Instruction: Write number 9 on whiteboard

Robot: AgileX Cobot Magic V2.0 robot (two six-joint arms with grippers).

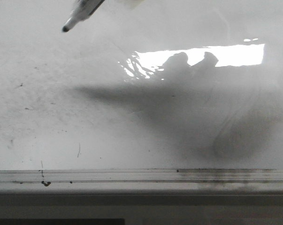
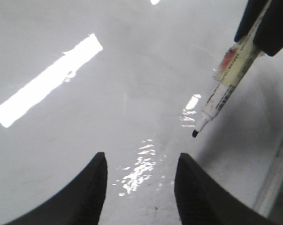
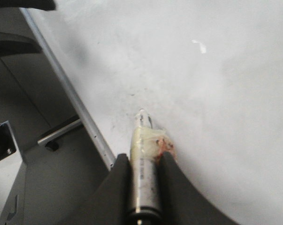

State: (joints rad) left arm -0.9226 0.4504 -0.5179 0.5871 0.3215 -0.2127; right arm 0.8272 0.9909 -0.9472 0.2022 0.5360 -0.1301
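Observation:
The whiteboard (image 1: 132,136) fills the front view, glossy white with grey smudges. I see no number 9 on it, only specks and scratches. A white marker (image 1: 81,13) with a black tip slants in from the top, and its tip hangs above the board, well apart from its shadow. My right gripper (image 3: 143,157) is shut on the marker (image 3: 142,140), which has tape and a red stain on the barrel. The left wrist view shows the marker (image 2: 223,89) held by the right gripper's fingers (image 2: 272,23). My left gripper (image 2: 140,161) is open and holds nothing above the whiteboard (image 2: 85,122).
A silver frame strip (image 1: 141,176) edges the board's near side; the same strip (image 3: 71,93) shows in the right wrist view, with grey metal structure (image 3: 52,178) beyond it. A bright window reflection (image 1: 202,56) and the arm's shadow (image 1: 179,112) lie on the board.

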